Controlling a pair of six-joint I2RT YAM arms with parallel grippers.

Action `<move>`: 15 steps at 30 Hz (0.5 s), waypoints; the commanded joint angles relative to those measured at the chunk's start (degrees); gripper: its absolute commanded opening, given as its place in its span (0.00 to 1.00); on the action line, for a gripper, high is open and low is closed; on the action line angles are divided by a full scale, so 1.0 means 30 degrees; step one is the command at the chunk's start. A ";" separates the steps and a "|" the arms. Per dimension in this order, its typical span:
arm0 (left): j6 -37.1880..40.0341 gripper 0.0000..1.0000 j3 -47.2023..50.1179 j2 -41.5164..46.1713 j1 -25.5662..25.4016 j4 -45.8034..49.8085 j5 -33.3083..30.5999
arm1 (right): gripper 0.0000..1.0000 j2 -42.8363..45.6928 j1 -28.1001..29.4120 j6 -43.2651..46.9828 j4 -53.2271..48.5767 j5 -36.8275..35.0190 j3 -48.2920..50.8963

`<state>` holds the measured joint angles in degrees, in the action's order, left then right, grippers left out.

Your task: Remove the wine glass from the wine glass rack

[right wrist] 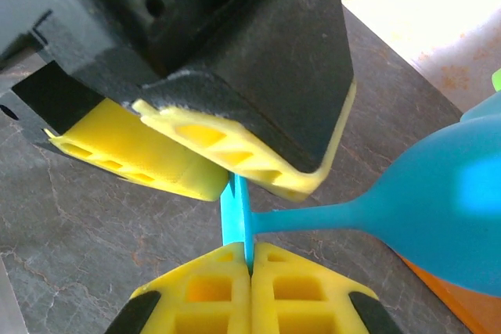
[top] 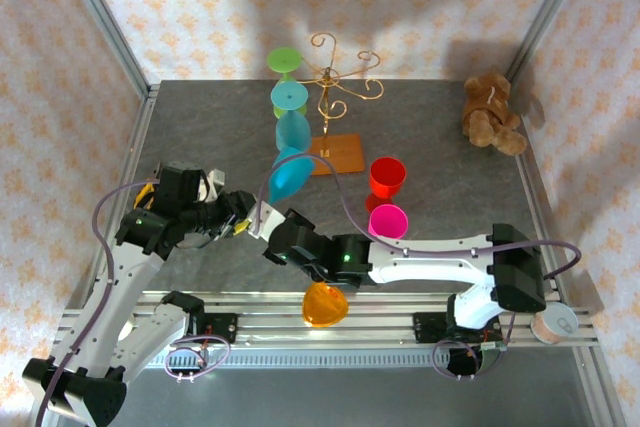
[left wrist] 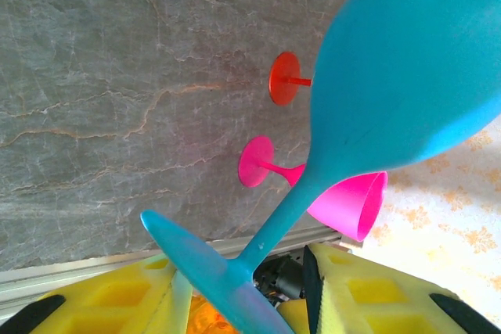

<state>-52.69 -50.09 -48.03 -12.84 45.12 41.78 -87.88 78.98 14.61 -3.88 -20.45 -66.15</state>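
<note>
grey table. gold wire rack upper centre, with a dark mark on its orange base, too small to read. blue wine glass tilted just lower left of that base. right gripper clamped on the glass foot. left gripper fingers apart around the foot, can't tell if pressing. teddy bear upper right. red glass and pink glass right of centre.

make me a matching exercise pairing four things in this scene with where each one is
1 blue wine glass
2 red glass
3 teddy bear
4 orange glass

a far right corner of the table
b foot pinched in the right hand
c at the near rail
d upright, right of the rack's base

Pairs: 1-b, 2-d, 3-a, 4-c
</note>
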 commanded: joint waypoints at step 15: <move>-0.0083 0.00 0.0573 -0.0307 0.0122 -0.1379 0.0411 | 0.00 -0.0299 0.0158 -0.0116 -0.0628 0.0848 -0.1994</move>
<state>-55.00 -49.30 -48.90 -12.60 42.92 42.76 -89.95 79.07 15.64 -6.92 -19.88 -68.14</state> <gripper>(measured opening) 0.048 0.043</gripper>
